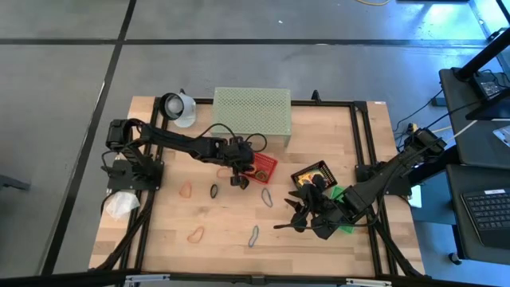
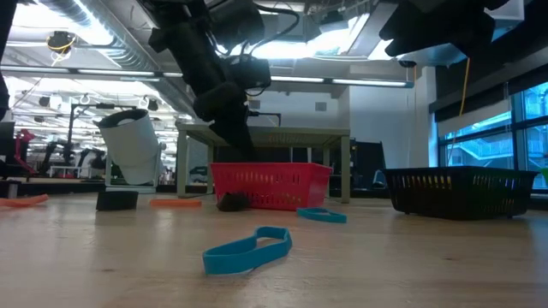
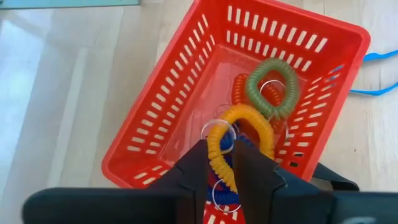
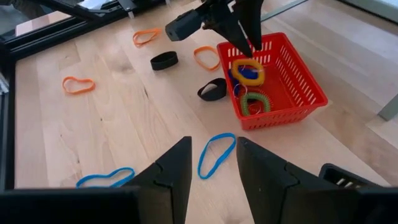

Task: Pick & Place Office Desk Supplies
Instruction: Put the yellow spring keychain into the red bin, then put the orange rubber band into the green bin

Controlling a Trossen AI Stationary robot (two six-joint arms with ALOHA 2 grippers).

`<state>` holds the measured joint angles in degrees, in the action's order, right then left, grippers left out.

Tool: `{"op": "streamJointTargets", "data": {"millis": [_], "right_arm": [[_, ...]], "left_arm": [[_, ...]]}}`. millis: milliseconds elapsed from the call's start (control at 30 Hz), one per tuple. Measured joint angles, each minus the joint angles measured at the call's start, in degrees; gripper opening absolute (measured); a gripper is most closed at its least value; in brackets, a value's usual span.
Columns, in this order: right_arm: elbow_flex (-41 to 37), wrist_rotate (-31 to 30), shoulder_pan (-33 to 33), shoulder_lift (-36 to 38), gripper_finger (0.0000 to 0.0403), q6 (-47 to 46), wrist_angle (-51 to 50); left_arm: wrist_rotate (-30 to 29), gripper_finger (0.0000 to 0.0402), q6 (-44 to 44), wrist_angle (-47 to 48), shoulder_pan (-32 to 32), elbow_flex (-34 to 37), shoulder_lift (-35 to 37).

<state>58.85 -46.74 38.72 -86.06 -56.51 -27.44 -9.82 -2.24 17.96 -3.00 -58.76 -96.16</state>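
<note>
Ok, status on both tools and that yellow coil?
Left tool over red basket, fingers around yellow coil, release not confirmed. Right tool open, empty, above the table. Green coil in basket. Nothing in the way.

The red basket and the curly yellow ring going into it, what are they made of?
The red basket looks like hard moulded plastic: its slotted walls are smooth and a little shiny. The yellow coil ring between the left gripper's fingers looks like springy plastic, wound like a phone cord, though it might be rubbery. A green coil ring like it lies inside.
</note>
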Motion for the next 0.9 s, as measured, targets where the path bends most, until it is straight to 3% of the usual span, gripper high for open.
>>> {"op": "streamJointTargets", "data": {"millis": [433,900], "right_arm": [[0.00,0.28,0.00,0.00,0.0127,0.15,0.04],[0.00,1.28,0.00,0.00,0.0127,0.39,0.44]], "left_arm": [[2.20,0.0120,1.05,2.67,1.97,-3.17,0.07],[9.85,0.0130,3.77,23.77,7.74,-13.97,4.47]]}}
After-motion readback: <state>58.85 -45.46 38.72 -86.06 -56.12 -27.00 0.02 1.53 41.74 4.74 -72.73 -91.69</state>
